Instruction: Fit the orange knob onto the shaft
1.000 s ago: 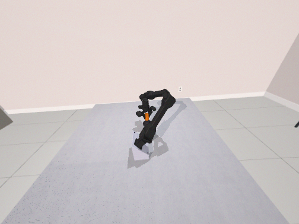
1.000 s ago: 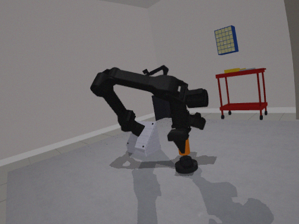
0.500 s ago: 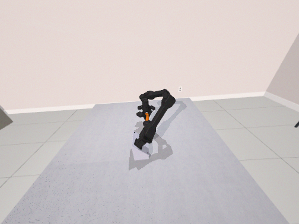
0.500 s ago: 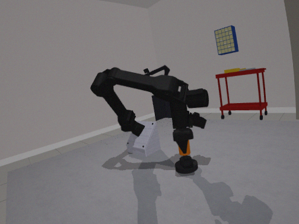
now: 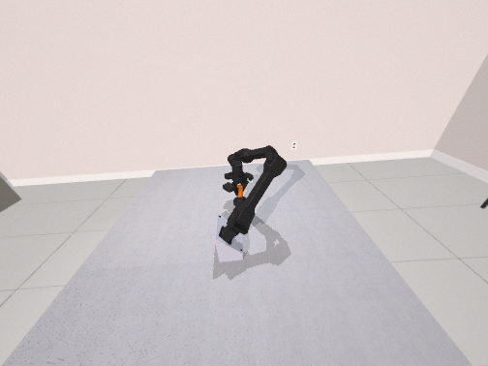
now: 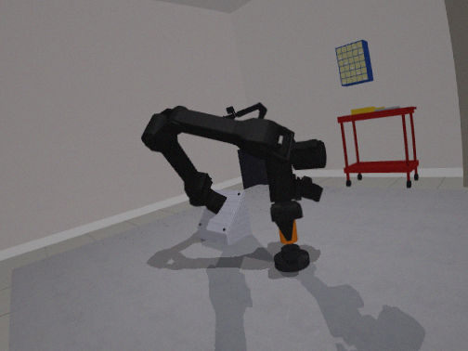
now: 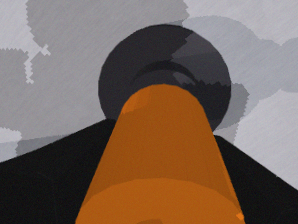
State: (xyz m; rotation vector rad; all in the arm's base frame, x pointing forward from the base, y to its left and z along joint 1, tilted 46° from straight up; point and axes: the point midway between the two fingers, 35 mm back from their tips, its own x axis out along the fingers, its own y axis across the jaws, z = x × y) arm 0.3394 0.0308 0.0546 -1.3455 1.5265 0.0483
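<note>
The orange knob point(image 5: 240, 192) point(image 6: 294, 236) point(image 7: 162, 145) is upright between the fingers of my gripper point(image 5: 239, 188) point(image 6: 289, 235) point(image 7: 161, 136), which is shut on it. The dark round pedestal point(image 5: 238, 200) point(image 6: 292, 266) point(image 7: 160, 40) stands on the table under the knob. In the exterior view the knob's lower end is just above the pedestal's raised middle, with a small gap. In the wrist view the knob covers the pedestal's near part. The shaft is hidden, so I cannot tell whether its tip is in the hole. The flat sides do not show.
The arm's pale wedge-shaped base mount point(image 5: 229, 254) point(image 6: 238, 223) stands on the grey table point(image 5: 194, 310) point(image 6: 116, 302). A red cart point(image 6: 381, 167) stands behind the table, and a dark panel point(image 6: 253, 169) is behind the arm.
</note>
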